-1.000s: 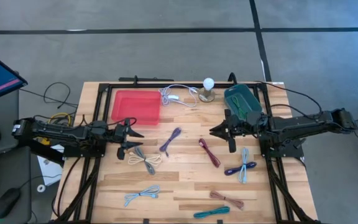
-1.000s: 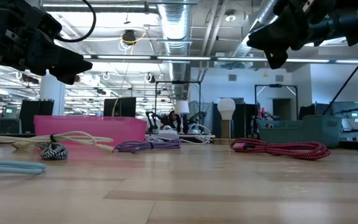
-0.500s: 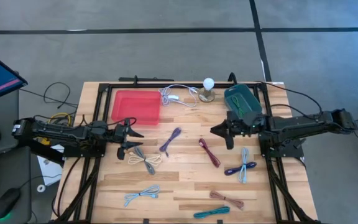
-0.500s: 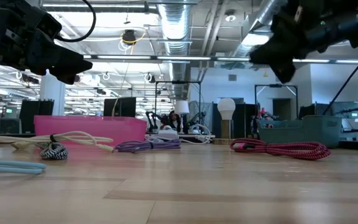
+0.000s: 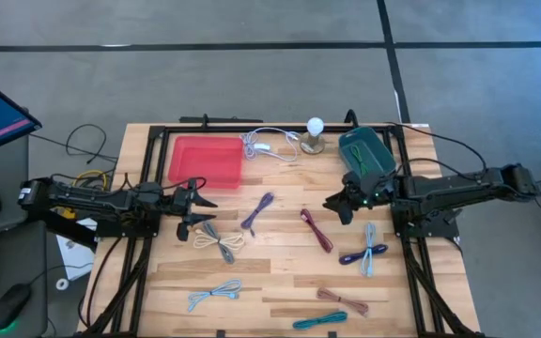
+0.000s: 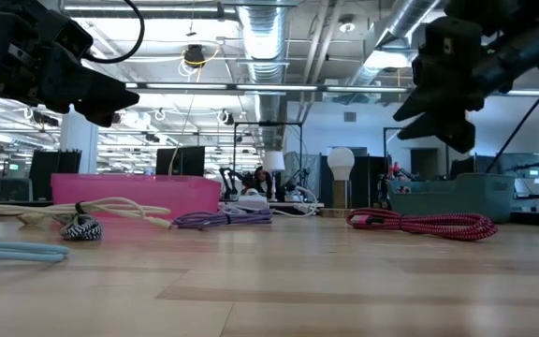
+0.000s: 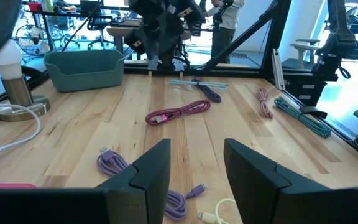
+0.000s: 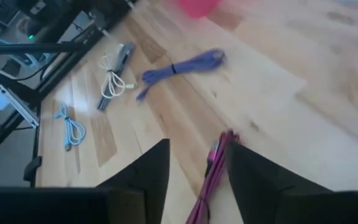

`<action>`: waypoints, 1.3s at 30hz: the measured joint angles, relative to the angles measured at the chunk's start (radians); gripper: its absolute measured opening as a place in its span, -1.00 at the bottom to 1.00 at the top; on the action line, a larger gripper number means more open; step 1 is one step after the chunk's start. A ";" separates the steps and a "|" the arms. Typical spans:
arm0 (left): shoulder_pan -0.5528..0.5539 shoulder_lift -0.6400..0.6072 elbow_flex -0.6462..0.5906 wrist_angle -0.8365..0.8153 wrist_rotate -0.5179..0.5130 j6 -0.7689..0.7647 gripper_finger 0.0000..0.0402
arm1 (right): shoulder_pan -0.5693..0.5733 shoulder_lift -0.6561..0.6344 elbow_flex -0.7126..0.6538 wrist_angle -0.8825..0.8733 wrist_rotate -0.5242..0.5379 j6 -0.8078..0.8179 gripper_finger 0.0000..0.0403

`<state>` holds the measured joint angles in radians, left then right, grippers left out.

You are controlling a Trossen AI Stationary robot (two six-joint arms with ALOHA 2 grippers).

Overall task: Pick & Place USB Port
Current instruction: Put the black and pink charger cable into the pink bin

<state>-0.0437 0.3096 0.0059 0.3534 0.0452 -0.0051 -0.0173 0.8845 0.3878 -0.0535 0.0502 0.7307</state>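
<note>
Several bundled USB cables lie flat on the wooden table. A red cable [image 5: 316, 230] lies just below and ahead of my right gripper [image 5: 332, 202], which hangs open above the table, tipped down toward it; the red cable [image 8: 211, 177] shows in the gap between its fingers, untouched. A purple cable [image 5: 257, 211] lies at the table's middle. My left gripper [image 5: 202, 211] waits open and level at the left, a cream and grey cable [image 5: 219, 241] near it.
A red tray [image 5: 205, 160] stands at the far left and a teal bin [image 5: 364, 152] at the far right, with a bulb lamp [image 5: 315, 136] and a white cord [image 5: 266, 145] between them. More cables lie near the front edge [image 5: 214, 294] [image 5: 364, 252] [image 5: 332, 312].
My right gripper has sunk a little toward the table, tipped its fingers downward and rolled about its own axis, staying above the red cable. My left arm has kept still and no cable has moved.
</note>
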 joint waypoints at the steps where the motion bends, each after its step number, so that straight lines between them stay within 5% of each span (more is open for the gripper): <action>1: 0.000 0.000 0.000 0.000 0.000 0.000 -0.26 | 0.006 0.000 0.000 -0.009 0.000 0.022 -0.23; 12: 0.000 0.000 0.000 0.000 0.000 0.000 -0.26 | 0.090 0.038 0.089 -0.152 0.026 0.086 -0.23; 30: 0.000 0.000 0.000 0.004 0.000 0.000 -0.26 | 0.102 0.445 0.213 -0.204 0.024 0.125 -0.18; 39: 0.000 0.000 0.000 0.004 0.000 0.000 -0.26 | 0.115 0.578 0.213 -0.087 -0.081 0.136 -0.16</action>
<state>-0.0437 0.3097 0.0059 0.3574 0.0452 -0.0051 0.0982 1.4625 0.6006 -0.1409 -0.0307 0.8663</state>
